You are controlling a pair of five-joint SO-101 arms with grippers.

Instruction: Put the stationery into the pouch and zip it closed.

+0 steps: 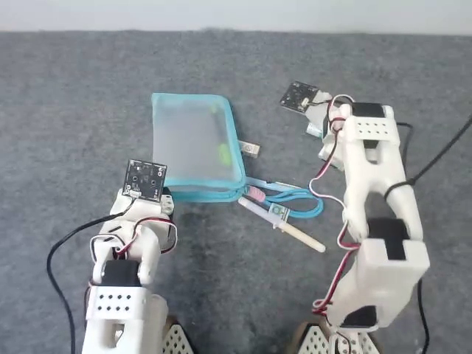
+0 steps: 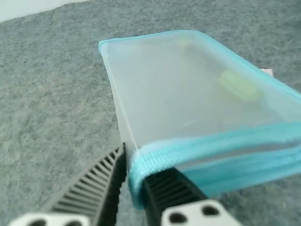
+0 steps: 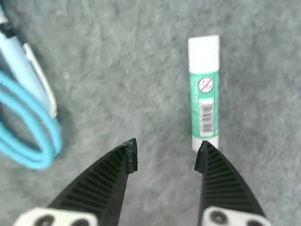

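Note:
A translucent pouch (image 1: 193,144) with turquoise edging is held up off the grey carpet at its near corner, with a yellow-green item (image 1: 222,153) inside it. My left gripper (image 2: 134,162) is shut on the pouch's near zipper edge (image 2: 155,155) at its corner. My right gripper (image 3: 167,146) hangs open above bare carpet. A green and white glue stick (image 3: 204,92) lies just beyond one of its fingertips, outside the jaws. Two pens (image 1: 279,214) lie side by side between the arms, beside the pouch's turquoise strap loop (image 1: 295,196).
A small white tag (image 1: 251,150) sticks out at the pouch's right edge. In the right wrist view the strap loop (image 3: 28,132) and a light blue pen (image 3: 21,61) lie off to one side. Open carpet surrounds the pouch on the left and far side.

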